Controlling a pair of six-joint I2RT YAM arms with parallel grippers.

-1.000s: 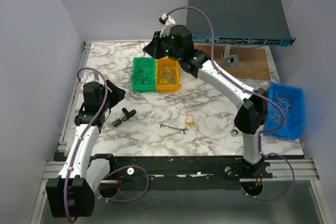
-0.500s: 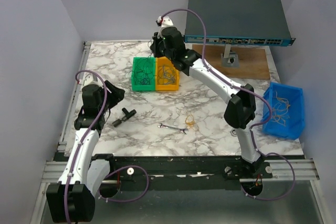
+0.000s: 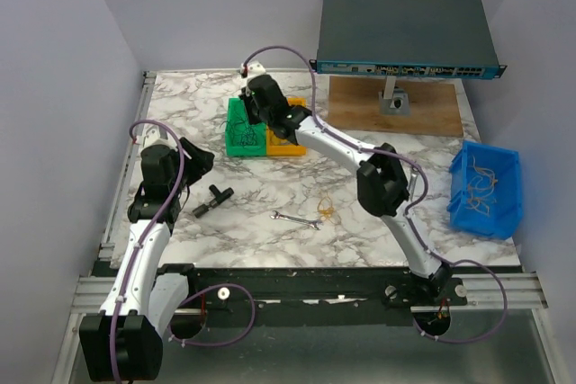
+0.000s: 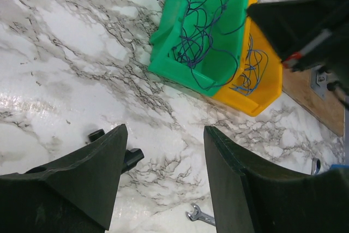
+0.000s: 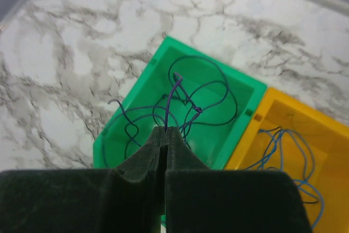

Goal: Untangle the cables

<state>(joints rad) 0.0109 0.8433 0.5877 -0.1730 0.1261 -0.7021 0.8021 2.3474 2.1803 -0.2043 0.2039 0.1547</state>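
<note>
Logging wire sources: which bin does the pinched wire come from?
The green bin: the right gripper is shut on a blue wire rising from it, not from the adjoining yellow bin or the separate blue bin.

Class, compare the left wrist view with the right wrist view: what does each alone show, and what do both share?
Left wrist only: a wrench, a black fitting, a wooden board and the open left tool. Right wrist only: the table's left edge. Both: the right tool shut on a cable, and the green bin and yellow bin, side by side, holding cables.
</note>
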